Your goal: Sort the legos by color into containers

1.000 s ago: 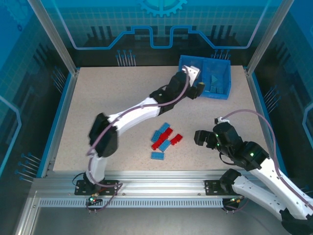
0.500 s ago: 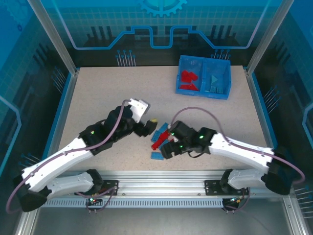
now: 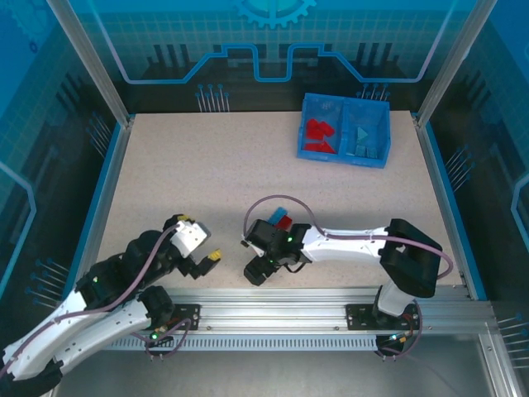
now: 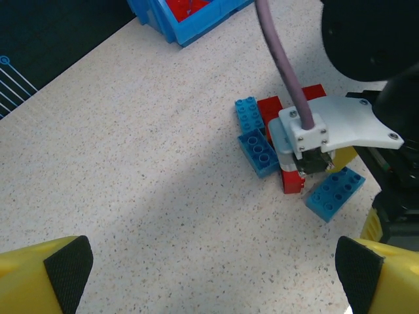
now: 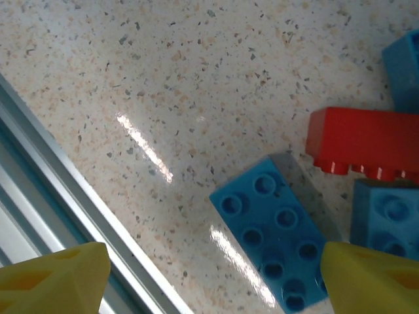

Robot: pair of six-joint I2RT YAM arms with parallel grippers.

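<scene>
Tabletop (image 5: 131, 78): speckled stone-look surface, smooth, semi-gloss, streaked with glare.
Legos (image 4: 258, 150): moulded plastic, glossy, studded.
Bin (image 4: 163, 23): blue plastic, smooth walls.
Rail (image 5: 39, 196): ribbed bare metal, satin.
Left gripper (image 4: 209, 281): yellow plastic fingers (image 4: 26, 281), black matt pads (image 4: 69, 261).
Cable (image 4: 281, 59): smooth mauve sheath.
White housing (image 4: 340, 124): smooth plastic, metal screws.

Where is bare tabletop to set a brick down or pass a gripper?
Bare: the table from its left rail across to the blue bin, and the band between bin and loose legos. Crowded: near-edge centre, right gripper over the legos, left gripper beside it.
</scene>
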